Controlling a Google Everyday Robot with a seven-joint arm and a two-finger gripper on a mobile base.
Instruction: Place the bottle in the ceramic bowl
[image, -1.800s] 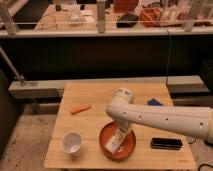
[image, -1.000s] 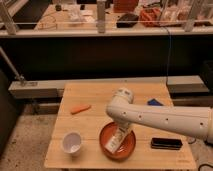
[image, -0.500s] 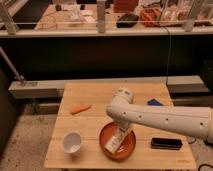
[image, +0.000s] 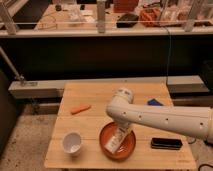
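Camera view: my gripper (image: 122, 133) hung inside the ceramic bowl (image: 132, 146) by the tilted bottle (image: 113, 144); whether it was clamped, I couldn't tell. Withdrawing while clamped risked dragging the bottle out.

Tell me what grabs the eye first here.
The big white arm reaches in from the picture's right, its gripper down over the ceramic bowl near the front of the table, with the bottle tilted inside it. Next, the white cup beside the bowl.
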